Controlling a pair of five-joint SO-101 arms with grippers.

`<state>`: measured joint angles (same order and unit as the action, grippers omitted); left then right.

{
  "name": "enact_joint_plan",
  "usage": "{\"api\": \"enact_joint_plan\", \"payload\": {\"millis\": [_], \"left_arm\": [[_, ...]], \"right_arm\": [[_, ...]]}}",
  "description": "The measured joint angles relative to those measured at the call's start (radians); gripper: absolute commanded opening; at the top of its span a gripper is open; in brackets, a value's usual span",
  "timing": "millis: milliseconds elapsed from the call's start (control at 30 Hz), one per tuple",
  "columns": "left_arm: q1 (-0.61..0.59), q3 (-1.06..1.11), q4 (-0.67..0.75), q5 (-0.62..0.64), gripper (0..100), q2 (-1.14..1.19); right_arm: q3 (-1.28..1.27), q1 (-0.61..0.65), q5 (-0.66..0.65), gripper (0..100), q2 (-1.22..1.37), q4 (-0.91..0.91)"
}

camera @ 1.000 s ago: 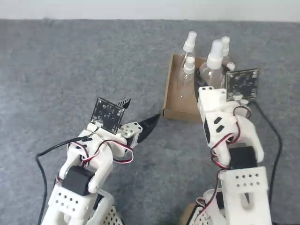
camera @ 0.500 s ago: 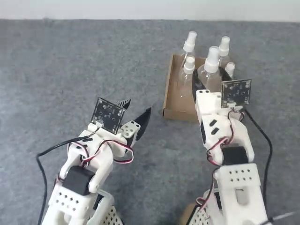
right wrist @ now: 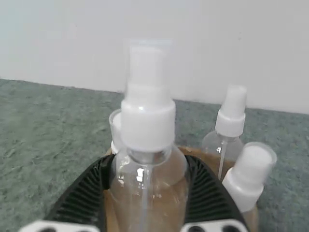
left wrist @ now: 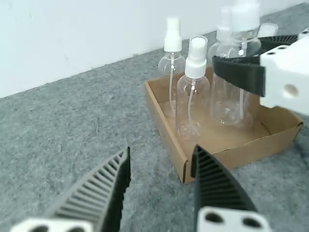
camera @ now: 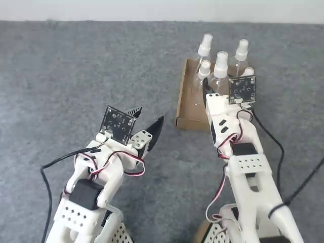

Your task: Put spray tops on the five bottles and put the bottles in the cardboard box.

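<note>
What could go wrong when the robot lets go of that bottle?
The right gripper is shut on a bottle at the cardboard box. The other bottles stand very close, so it might bump one over. If it is let go while tilted, the tall bottle could topple too.

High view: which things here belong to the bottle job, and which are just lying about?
Job:
cardboard box
held bottle, spray top on, in the right gripper at the box
other bottles, capped, standing in the box
left gripper, open and empty

Lying about:
grey carpet
cables
wall
</note>
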<state>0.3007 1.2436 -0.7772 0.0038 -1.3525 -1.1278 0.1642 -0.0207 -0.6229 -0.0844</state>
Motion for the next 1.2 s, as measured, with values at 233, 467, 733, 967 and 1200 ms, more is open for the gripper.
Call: {"api": "enact_joint_plan", "payload": {"millis": [233,467,733,967,1200], "left_arm": [[0.000,0.000,0.000,0.000,18,0.000],[0.000,0.000,0.000,0.000,18,0.000],[0.000,0.000,0.000,0.000,18,0.000],[0.000,0.000,0.000,0.000,18,0.000],[0.000,0.000,0.000,0.000,18,0.000]], "right_arm": [[0.000,0.000,0.080,0.6,0.091,-0.011],[-0.012,0.015,0.091,0.6,0.169,-0.075],[-0.021,0.028,0.091,0.6,0.264,-0.161],[-0.021,0.023,0.044,0.9,0.290,-0.176],[-0.021,0.028,0.026,1.1,0.290,-0.176]]}}
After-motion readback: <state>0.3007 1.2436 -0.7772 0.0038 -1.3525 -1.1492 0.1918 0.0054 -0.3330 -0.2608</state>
